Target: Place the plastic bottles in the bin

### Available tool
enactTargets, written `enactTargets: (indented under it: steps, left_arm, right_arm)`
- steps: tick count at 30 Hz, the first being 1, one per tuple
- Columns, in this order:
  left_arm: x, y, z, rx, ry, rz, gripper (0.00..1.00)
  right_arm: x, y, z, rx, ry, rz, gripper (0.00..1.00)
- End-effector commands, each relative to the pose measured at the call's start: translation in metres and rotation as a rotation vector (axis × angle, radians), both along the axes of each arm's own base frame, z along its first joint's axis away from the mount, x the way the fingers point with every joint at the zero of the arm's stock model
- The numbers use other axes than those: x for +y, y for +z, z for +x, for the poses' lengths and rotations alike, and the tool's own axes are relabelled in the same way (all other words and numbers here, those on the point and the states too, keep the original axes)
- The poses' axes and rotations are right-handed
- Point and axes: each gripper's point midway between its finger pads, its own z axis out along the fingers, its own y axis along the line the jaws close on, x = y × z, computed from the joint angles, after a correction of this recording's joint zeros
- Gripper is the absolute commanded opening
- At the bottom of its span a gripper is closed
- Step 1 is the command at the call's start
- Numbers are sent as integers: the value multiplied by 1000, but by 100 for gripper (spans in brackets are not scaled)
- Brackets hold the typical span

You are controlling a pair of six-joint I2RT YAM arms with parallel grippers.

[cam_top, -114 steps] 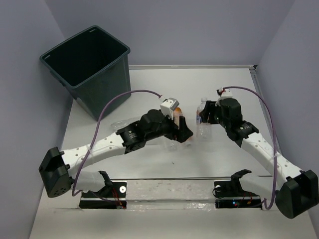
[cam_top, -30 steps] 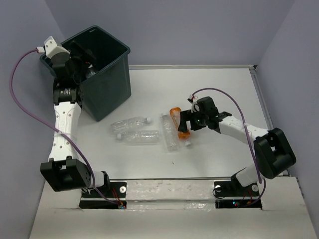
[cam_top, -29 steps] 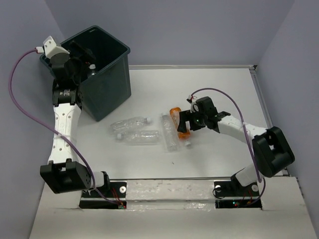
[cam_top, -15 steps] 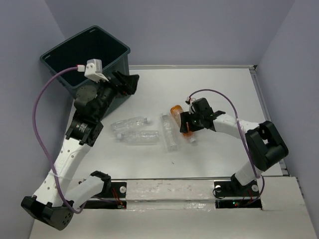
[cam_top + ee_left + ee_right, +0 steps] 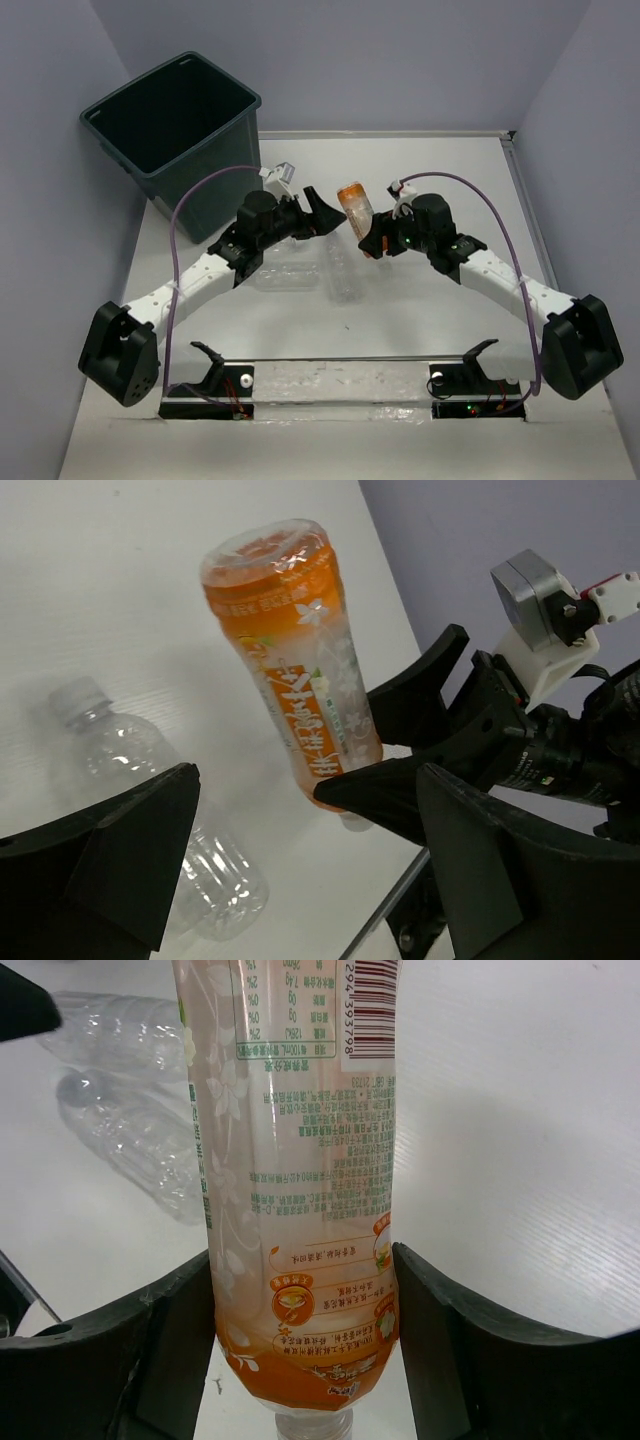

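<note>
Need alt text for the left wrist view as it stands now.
The right tool grips an orange bottle near its cap end, holding it tilted with its base up. The open left tool frames it in the foreground, and a clear bottle lies on the white table below.

I see the right tool (image 5: 373, 243) clamped on the lower end of the orange bottle (image 5: 354, 203), which tilts up above the white worktop (image 5: 450, 170). The left tool (image 5: 324, 212) sits just beside it, spread wide, gripping nothing. Below them lie a clear bottle (image 5: 343, 278) and a second clear bottle (image 5: 290, 276). The bin (image 5: 215, 190) stands far left, well apart.
</note>
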Motion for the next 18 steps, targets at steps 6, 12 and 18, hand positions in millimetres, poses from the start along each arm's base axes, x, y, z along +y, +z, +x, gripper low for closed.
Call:
enactTargets:
  steps: [6, 12, 18]
  left_arm:
    - [-53, 37, 19, -84, -97, -223, 99]
    - [-64, 28, 52, -101, -46, -188, 99]
    - [-64, 61, 68, -201, 0, -203, 69]
  right_arm:
    - [23, 25, -7, -76, 119, 116, 53]
    - [31, 29, -13, -78, 169, 154, 53]
    - [29, 31, -13, -85, 160, 156, 52]
